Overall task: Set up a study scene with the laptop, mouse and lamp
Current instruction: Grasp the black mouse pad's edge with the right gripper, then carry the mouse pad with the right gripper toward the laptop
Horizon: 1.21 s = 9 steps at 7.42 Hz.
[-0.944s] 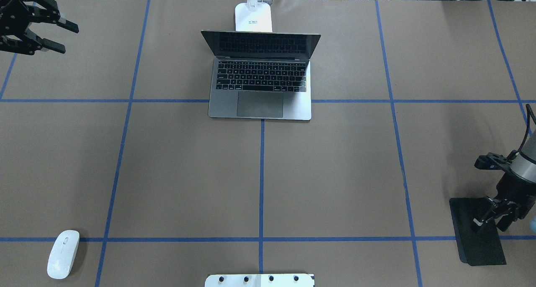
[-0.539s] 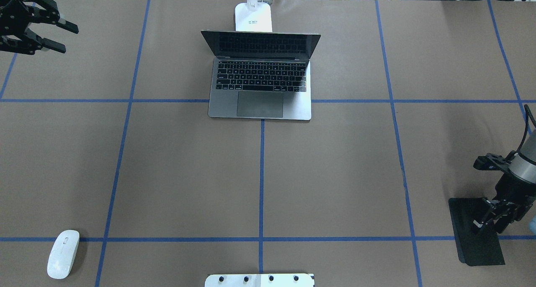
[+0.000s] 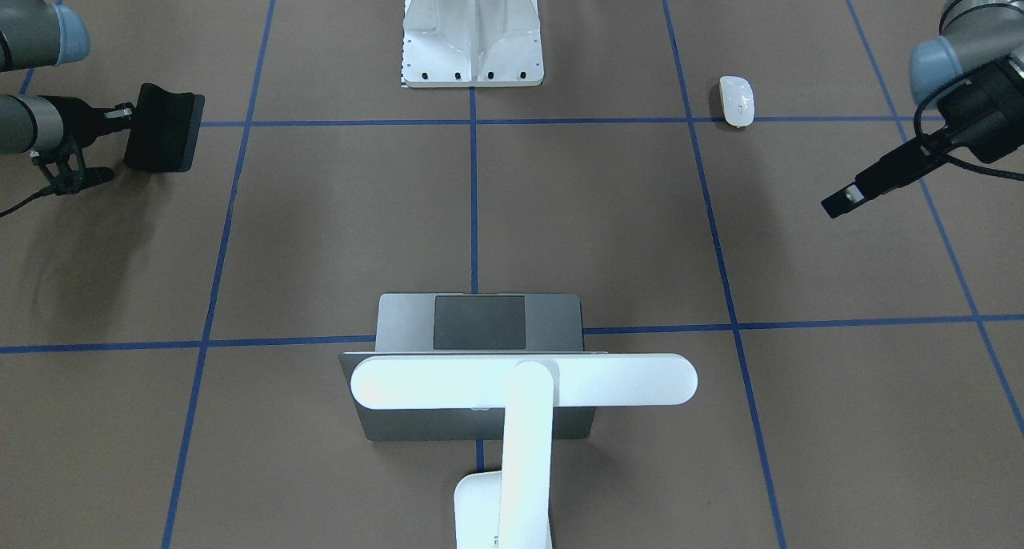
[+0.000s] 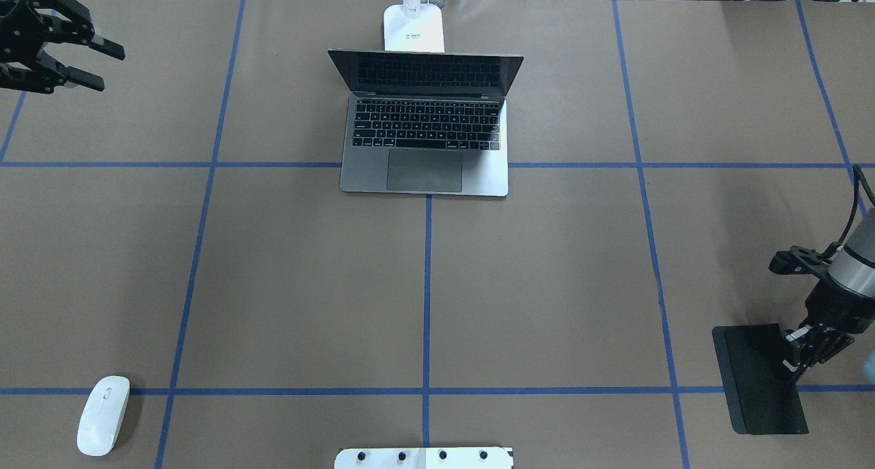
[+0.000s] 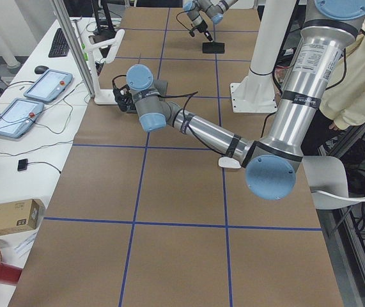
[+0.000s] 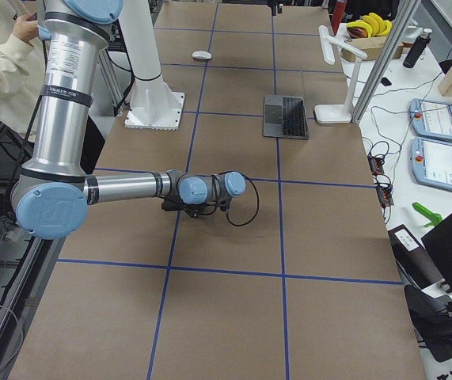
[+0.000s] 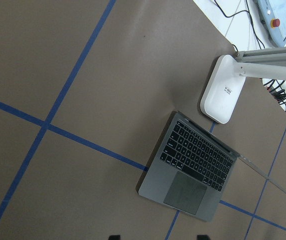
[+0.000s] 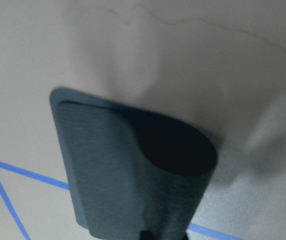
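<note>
The open grey laptop (image 4: 425, 124) sits at the table's far middle, with the white lamp's base (image 4: 413, 28) behind it and the lamp head (image 3: 524, 379) over its lid. The white mouse (image 4: 102, 414) lies alone at the near left corner. My left gripper (image 4: 111, 68) hovers open at the far left, high above the table; the left wrist view shows the laptop (image 7: 193, 167) far below it. My right gripper (image 4: 791, 368) is shut on the edge of a flat black mat (image 4: 752, 380) at the near right. That edge curls up in the right wrist view (image 8: 132, 165).
A white bolted pedestal (image 4: 424, 457) stands at the near middle edge. Blue tape lines divide the brown table cover. A person (image 5: 361, 64) stands beside the robot's base. Cables and tablets lie beyond the table's far edge.
My right gripper has closed on the black mat, shifting it slightly inward, toward the table's middle. The left gripper has barely moved.
</note>
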Motion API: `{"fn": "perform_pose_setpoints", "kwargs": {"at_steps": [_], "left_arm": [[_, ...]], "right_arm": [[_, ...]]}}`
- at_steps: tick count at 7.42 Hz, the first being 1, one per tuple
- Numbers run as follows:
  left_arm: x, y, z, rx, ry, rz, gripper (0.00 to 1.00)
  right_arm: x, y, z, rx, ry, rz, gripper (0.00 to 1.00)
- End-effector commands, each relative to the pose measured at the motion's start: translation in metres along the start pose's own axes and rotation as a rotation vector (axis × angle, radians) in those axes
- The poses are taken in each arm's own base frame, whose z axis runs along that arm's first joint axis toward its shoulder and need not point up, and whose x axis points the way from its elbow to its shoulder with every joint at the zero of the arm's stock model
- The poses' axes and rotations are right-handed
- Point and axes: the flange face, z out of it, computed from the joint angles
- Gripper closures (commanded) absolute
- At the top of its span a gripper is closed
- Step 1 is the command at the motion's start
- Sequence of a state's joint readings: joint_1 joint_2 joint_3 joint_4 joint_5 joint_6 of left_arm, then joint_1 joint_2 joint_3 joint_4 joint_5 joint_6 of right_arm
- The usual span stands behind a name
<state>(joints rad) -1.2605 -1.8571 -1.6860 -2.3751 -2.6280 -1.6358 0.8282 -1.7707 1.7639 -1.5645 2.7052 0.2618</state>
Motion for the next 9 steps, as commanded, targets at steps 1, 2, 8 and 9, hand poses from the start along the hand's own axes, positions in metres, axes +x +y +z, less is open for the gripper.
{"fn": "perform_pose_setpoints", "kwargs": {"at_steps": [1,2,8,9], "left_arm": [[-0.013,-0.003,-0.001,-0.026,-0.013,0.004,0.41],[-0.015,-0.008,-0.012,-0.027,-0.009,0.007,0.41],[-0.148,-0.132,-0.072,0.259,-0.134,0.058,0.40],[-0.172,-0.142,-0.070,0.305,-0.181,0.067,0.40]], "right_arm": [[-0.023,-0.006,-0.047,0.100,-0.024,0.005,1.00],[-0.024,-0.011,-0.086,0.188,-0.042,0.011,1.00],[-0.013,-0.013,-0.236,0.536,0.050,0.043,1.00],[-0.011,-0.016,-0.240,0.554,0.094,0.050,1.00]]}}
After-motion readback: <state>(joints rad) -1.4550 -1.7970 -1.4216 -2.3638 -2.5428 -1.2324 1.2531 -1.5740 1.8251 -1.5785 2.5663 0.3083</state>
